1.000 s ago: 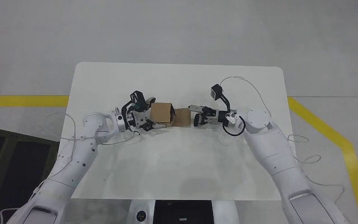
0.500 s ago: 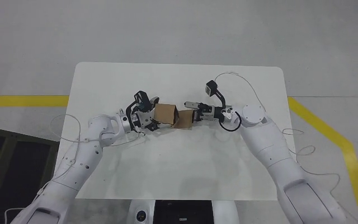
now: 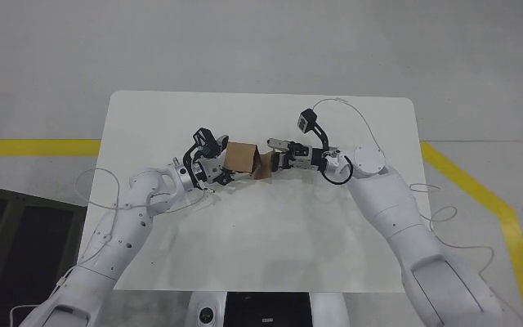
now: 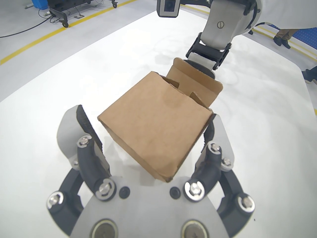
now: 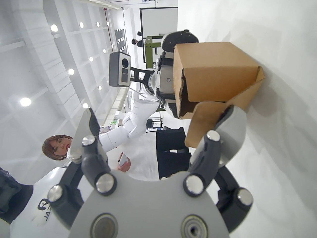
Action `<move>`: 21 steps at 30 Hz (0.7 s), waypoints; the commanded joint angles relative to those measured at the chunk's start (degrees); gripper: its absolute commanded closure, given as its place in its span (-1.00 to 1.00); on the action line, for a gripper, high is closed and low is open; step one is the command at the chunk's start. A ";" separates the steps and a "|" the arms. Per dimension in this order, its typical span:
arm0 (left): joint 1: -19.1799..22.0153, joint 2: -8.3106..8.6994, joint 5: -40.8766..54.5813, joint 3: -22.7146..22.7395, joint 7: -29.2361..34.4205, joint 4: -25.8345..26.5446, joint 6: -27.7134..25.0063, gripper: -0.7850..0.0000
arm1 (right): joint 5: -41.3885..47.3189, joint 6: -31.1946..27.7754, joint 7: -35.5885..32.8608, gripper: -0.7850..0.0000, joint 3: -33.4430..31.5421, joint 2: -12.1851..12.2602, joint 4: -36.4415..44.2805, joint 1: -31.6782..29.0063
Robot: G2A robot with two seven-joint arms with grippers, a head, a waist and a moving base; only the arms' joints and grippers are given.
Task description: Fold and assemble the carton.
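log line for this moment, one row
brown cardboard carton on white table | left gripper open around one end | right gripper open at open flap

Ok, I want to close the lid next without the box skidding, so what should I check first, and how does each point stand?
1. The carton rests on the table, well inside its edges: ok.
2. The left gripper clamps the carton: not ok. It is open; one pad touches a corner and the other stands apart.
3. The right gripper meets the end flap: ok. It is open, with one finger against the flap.
4. The end flap is shut: not ok. It stands open.
5. The side tabs are folded fully in: cannot tell.
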State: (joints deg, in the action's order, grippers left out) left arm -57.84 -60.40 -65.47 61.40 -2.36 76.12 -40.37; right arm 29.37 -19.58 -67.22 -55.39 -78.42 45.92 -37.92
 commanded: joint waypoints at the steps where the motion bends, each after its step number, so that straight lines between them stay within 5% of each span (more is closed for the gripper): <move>1: -0.07 -0.05 0.23 0.14 0.05 0.13 0.17 -1.00 | -0.12 -0.31 0.36 -0.04 0.14 -0.14 -0.41 0.26; 11: -0.63 -0.12 1.78 1.11 1.13 0.70 -0.12 -1.00 | -2.57 0.83 2.52 0.46 0.93 -0.47 -1.56 0.71; 21: -1.12 -0.09 2.48 2.05 2.14 1.34 -1.01 -1.00 | -6.43 2.94 3.59 0.52 3.00 -1.19 -2.45 2.50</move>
State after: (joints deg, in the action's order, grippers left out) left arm -58.91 -60.50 -63.05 63.35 -0.26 77.34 -41.31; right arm 22.98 -16.50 -63.61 -52.52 -79.51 43.46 -35.55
